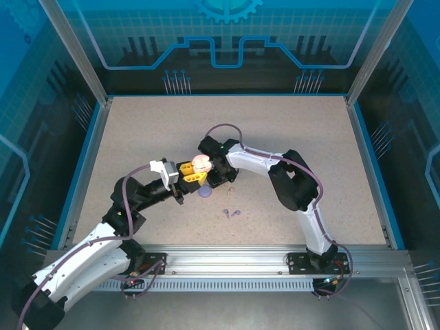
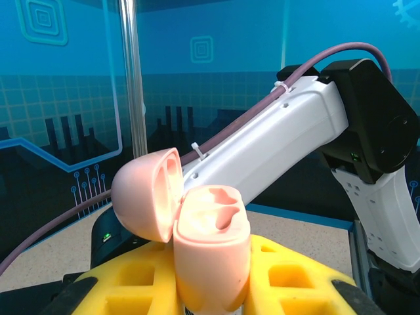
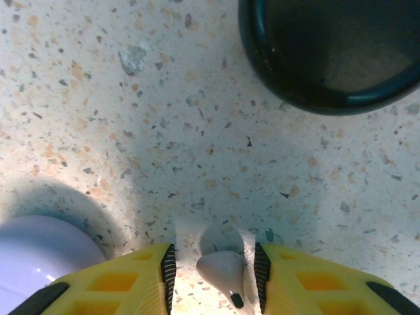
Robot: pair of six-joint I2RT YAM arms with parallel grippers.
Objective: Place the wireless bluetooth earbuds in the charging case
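Beige speckled tabletop (image 1: 295, 137) is carrying everything you are working with. Your right arm (image 1: 302, 185) is reaching in from the near right corner toward the middle. In the left wrist view its white link (image 2: 282, 138) is crossing behind the case.

Your left gripper (image 1: 194, 173) is clamping the pink charging case (image 1: 201, 163) above the middle of the tabletop, slightly left of centre. From the left wrist you are seeing that case (image 2: 213, 243) standing upright between the yellow fingers (image 2: 289, 275). Its domed lid (image 2: 144, 197) is hanging open to the left, and two shaped wells are showing in its top.

A black case (image 3: 328, 59) is sitting open on the tabletop beyond your right gripper (image 3: 215, 275), and a purple case (image 3: 39, 252) is lying just beside its left finger. That purple case (image 1: 204, 192) is resting right below the pink one in the top view.

A pale pink earbud (image 3: 220, 268) is lying between the right jaws, which are standing narrow. A sliver of tabletop is showing on its left, so you cannot tell whether they are gripping it.

Two purple earbuds (image 1: 225, 213) (image 1: 238, 213) are lying side by side toward the near edge, about mid-width, apart from both grippers.
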